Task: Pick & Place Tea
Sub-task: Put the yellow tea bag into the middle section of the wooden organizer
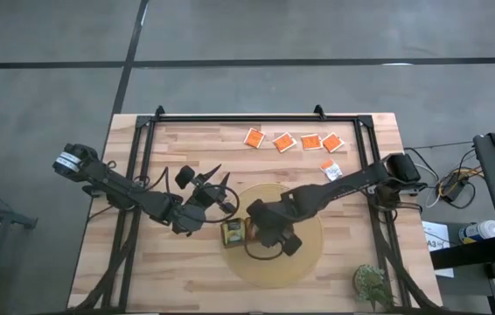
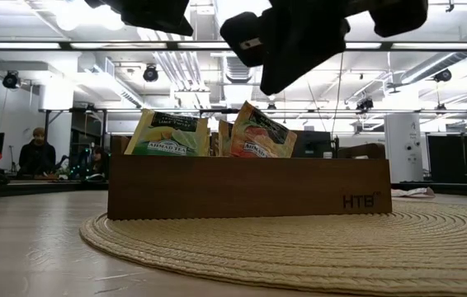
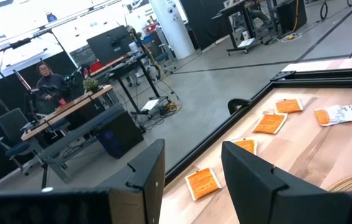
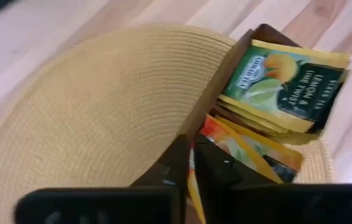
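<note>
Nearly shut and empty over the wooden tray, right pincer, left pincer apart.

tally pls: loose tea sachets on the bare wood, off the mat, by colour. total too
orange sachets: 4
mostly white sachet: 1
Total loose: 5
Not counted: green-and-yellow sachets and yellow-orange sachets in the wooden tray overlap, so their number cannot be told.
</note>
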`<action>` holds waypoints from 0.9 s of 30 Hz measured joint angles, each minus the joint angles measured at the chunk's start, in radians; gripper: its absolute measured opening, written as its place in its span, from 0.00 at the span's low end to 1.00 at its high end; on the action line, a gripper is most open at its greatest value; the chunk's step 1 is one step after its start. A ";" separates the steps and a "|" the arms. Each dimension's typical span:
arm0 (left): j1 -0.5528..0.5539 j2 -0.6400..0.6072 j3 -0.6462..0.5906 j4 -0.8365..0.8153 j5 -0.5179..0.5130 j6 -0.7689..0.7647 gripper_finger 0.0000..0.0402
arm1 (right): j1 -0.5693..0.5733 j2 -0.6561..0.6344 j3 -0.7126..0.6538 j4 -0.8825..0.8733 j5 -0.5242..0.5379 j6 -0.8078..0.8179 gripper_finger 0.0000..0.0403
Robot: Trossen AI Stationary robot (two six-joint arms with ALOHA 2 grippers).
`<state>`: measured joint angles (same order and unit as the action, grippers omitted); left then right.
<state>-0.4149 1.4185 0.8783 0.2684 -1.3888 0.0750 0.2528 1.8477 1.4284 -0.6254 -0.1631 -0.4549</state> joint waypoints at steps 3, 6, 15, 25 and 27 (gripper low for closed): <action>0.000 0.000 0.000 0.000 0.000 0.001 0.38 | 0.010 0.007 0.000 0.007 0.026 -0.040 0.03; 0.000 0.000 0.000 0.000 0.000 0.001 0.38 | 0.011 0.026 -0.002 0.020 0.031 -0.050 0.02; 0.000 -0.001 0.000 0.001 0.000 0.001 0.38 | -0.002 0.112 0.017 0.066 0.040 -0.075 0.02; 0.000 -0.002 0.000 0.005 0.000 0.001 0.38 | -0.035 0.293 0.148 -0.027 0.050 -0.057 0.02; 0.000 -0.002 -0.001 0.001 -0.008 0.003 0.38 | -0.041 0.313 0.184 -0.059 0.034 -0.038 0.02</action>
<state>-0.4147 1.4166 0.8774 0.2693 -1.3972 0.0776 0.2115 2.1604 1.6126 -0.6840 -0.1295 -0.4934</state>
